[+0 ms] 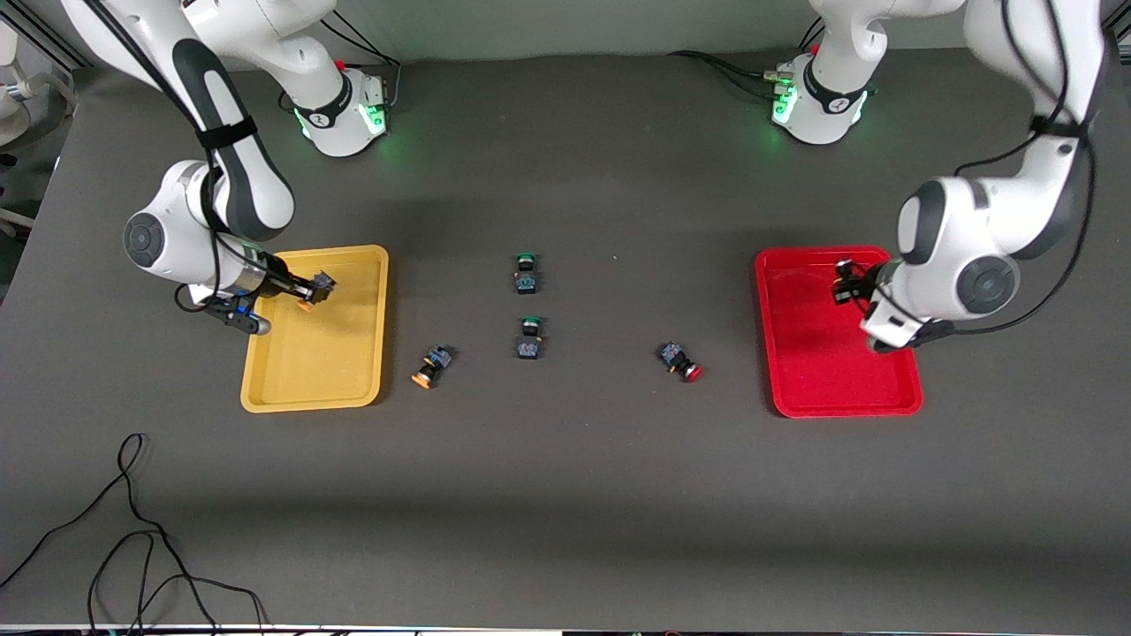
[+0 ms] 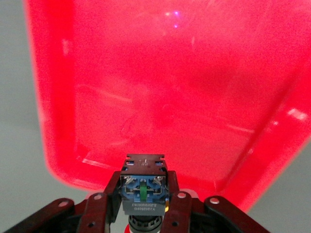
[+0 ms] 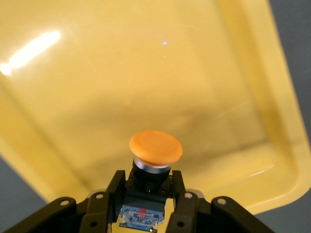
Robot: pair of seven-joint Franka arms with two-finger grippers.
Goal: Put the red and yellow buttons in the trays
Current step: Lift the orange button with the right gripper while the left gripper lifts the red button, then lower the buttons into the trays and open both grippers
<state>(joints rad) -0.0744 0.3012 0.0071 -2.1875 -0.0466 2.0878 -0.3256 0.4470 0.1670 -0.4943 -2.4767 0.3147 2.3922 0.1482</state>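
My right gripper is shut on a yellow-capped button and holds it over the yellow tray. In the right wrist view the orange-yellow cap juts out past the fingers above the tray floor. My left gripper is shut on a black-and-blue button over the red tray; its cap is hidden. Both trays hold nothing else. A yellow-capped button lies on the table beside the yellow tray. A red-capped button lies toward the red tray.
Two green-capped buttons stand mid-table, one nearer the front camera than the other. Black cables loop on the table near the front edge at the right arm's end. Both arm bases stand along the table's back edge.
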